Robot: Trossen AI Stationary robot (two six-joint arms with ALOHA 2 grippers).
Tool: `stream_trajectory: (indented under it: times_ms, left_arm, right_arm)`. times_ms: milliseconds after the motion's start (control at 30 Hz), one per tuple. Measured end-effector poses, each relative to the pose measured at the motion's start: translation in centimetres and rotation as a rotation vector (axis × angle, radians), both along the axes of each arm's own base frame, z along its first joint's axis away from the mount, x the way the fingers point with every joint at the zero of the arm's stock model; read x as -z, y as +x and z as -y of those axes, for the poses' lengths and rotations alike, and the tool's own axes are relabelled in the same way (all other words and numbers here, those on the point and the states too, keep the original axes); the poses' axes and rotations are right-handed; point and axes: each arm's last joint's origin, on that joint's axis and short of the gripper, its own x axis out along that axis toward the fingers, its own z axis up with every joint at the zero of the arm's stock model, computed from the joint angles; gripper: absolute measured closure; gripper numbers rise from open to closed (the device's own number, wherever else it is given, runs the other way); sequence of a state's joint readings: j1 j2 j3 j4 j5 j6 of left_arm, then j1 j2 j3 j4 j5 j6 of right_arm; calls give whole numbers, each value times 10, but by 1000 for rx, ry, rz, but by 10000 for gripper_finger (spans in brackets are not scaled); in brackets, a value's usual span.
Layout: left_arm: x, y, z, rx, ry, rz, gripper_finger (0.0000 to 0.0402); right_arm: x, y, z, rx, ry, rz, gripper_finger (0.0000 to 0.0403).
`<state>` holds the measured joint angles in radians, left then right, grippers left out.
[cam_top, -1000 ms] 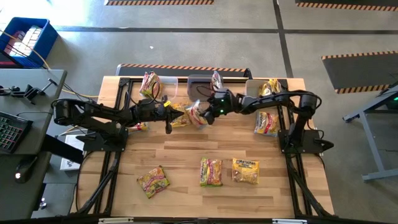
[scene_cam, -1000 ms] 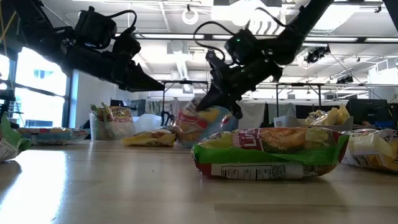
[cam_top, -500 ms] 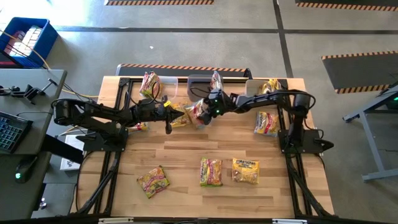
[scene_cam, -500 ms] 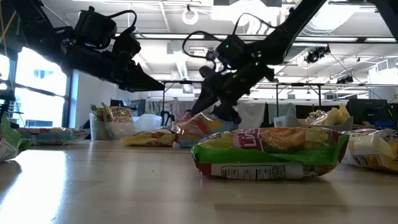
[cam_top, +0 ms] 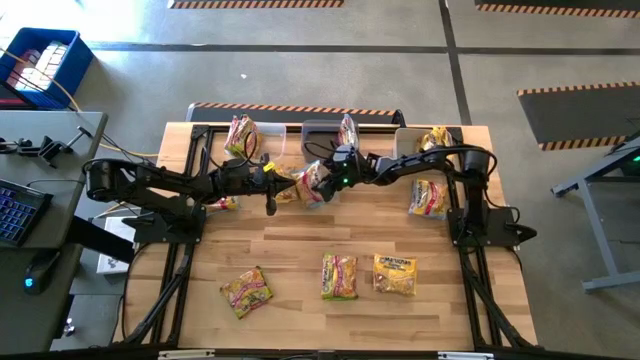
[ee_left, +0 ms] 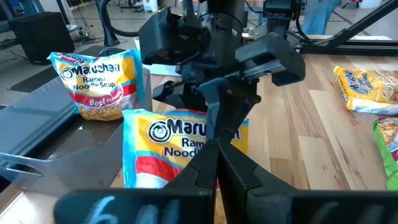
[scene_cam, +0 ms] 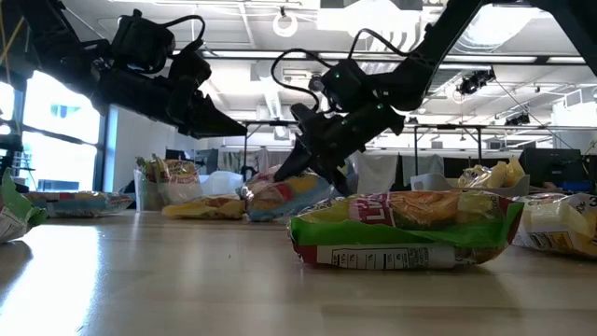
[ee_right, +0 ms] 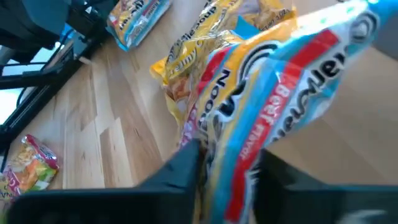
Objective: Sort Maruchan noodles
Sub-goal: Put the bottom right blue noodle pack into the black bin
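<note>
My right gripper is closing on a blue, yellow and red Maruchan noodle packet at the table's far middle. My left gripper hovers shut and empty just left of it, fingers level and pointing at the packet. A yellow packet lies flat on the table under the two grippers. More packets stand in the clear bins at the far edge. Others lie flat on the table. My right gripper has the packet between its two fingers, by its upper part. The fingers slant down from the table's right side. The packet tilts below them, with its lower end on the table.
Three clear bins line the far edge. A beef-flavour packet stands in the one behind the packet at my right gripper. A green and red packet lies close to the low camera. Bare wood stretches across the table's middle.
My right gripper has moved down and toward the table's left, closer to my left gripper. The packet, more upright a second ago, has tipped down with it and still has its lower end on the table, tilted.
</note>
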<state>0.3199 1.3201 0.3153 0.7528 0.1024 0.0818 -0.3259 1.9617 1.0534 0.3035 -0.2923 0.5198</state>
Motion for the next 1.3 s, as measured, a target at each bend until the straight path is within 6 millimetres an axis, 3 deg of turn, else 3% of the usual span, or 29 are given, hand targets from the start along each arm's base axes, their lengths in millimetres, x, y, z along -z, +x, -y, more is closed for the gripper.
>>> stream_trajectory:
  times_ms: [133, 300, 500, 700, 833, 1033, 1133, 1300]
  left_arm:
    - [0, 0, 0, 0, 0, 0, 401]
    - [0, 0, 0, 0, 0, 0, 401]
    - [0, 0, 0, 0, 0, 0, 401]
    - [0, 0, 0, 3, -1, 0, 401]
    - [0, 0, 0, 11, -2, 1, 401]
    - [0, 0, 0, 10, -2, 3, 401]
    - [-1, 0, 0, 10, -3, 7, 401]
    - [-1, 1, 1, 30, -20, 13, 401]
  right_arm:
    - [-3, 2, 0, 0, -16, 36, 389]
    - [-9, 4, 1, -3, -24, 81, 389]
    - [-32, 13, 3, -22, -38, 145, 402]
    - [-38, 17, 2, -81, -43, 24, 398]
    - [-39, 17, 0, -114, -83, -32, 358]
    - [-38, 17, -1, -72, -9, -41, 226]
    - [-28, 18, 2, -29, 85, -66, 166]
    - [-6, 15, 14, 15, 159, -130, 127]
